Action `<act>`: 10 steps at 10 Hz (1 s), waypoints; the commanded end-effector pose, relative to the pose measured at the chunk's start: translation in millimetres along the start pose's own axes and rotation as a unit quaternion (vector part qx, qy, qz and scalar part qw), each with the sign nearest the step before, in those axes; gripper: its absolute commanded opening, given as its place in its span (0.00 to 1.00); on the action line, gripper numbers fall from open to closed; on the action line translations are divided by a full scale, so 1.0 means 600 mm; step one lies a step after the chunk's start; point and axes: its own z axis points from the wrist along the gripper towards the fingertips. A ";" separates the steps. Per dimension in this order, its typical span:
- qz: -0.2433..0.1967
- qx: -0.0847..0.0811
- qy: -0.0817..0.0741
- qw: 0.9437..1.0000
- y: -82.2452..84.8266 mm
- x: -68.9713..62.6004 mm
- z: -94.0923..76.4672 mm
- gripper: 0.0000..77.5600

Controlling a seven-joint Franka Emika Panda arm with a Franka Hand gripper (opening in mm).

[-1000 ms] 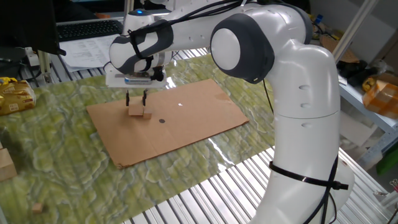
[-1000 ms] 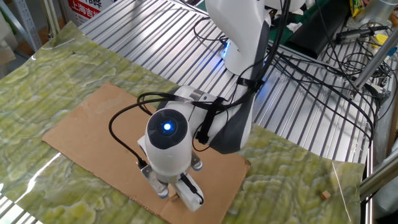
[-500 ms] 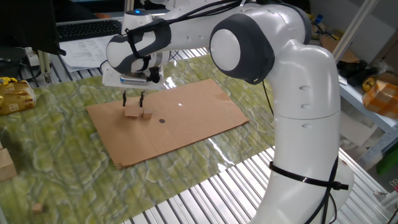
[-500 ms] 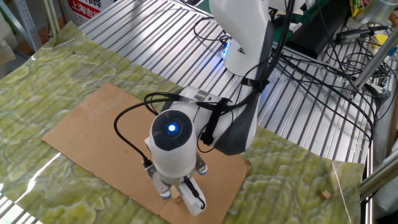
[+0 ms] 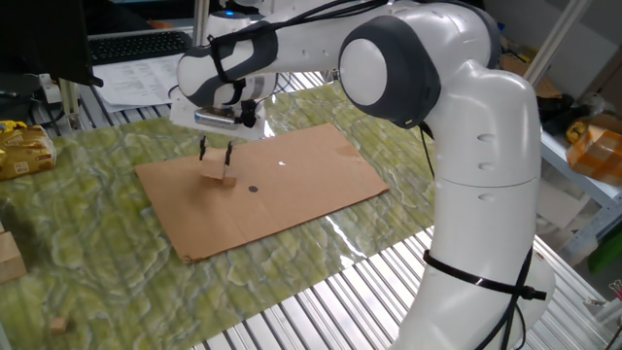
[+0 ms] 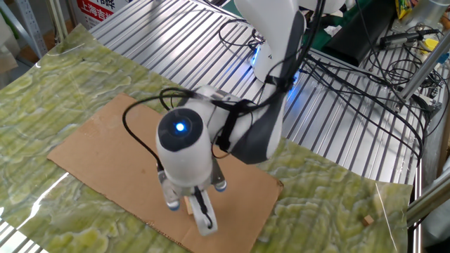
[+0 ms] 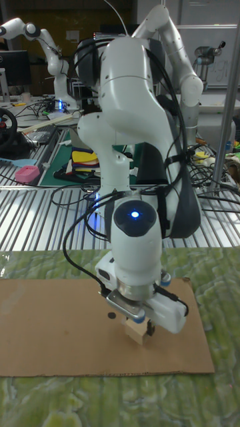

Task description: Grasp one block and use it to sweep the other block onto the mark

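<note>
We are holding 1 block, the larger block [image 5: 215,170], with the tool [image 5: 216,156] clamped around it, fingers down its 2 sides, low over the cardboard [image 5: 292,185]. The smaller block [image 5: 229,179] is sitting touching the larger block, on the side facing the mark [image 5: 253,189]. We are judging the sweep needs to run straight across toward that mark.

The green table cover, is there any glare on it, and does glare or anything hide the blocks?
One fixed view: bright glare streaks on the table cover; blocks visible under the gripper. The other fixed view: glare at lower left, arm hides most of the blocks. Tall fixed view: no strong glare.
</note>
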 end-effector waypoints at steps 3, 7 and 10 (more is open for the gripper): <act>0.022 -0.005 0.001 1.000 -0.046 -0.028 0.001 0.02; 0.029 0.006 0.010 0.999 0.031 0.010 0.022 0.02; 0.042 0.009 0.000 0.999 0.033 0.014 0.023 0.02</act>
